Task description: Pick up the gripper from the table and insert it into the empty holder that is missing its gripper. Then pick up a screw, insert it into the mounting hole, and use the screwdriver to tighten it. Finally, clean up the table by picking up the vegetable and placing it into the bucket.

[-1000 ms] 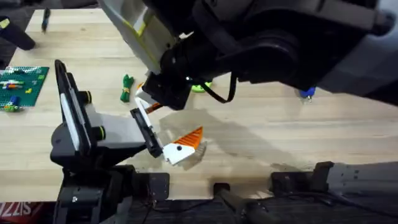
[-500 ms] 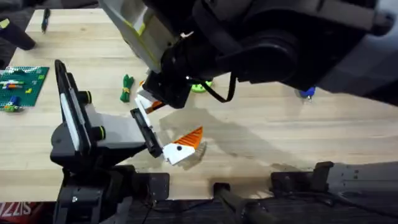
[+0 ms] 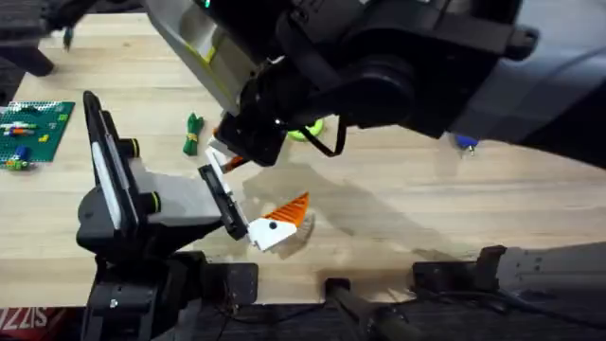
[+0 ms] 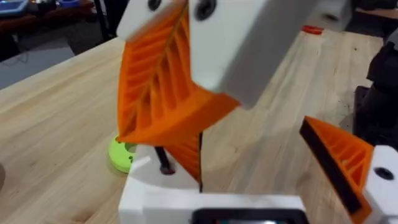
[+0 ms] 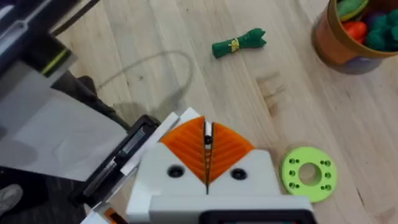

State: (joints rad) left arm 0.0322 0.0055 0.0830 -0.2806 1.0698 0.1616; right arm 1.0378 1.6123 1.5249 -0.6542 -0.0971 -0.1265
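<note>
The right end effector (image 5: 207,138), clenched on what looks like a screw (image 4: 163,164) just above the holder (image 4: 186,200), should hold it upright and lower slowly into the mounting hole.

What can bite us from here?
1. The right gripper is shut and sits tight against the left arm; a small misalignment may make them collide.
2. The green disc lies close beside the right gripper and could get knocked.
3. The vegetable is still on the table, and the bucket already holds toy pieces, so a drop may bounce out.
</note>
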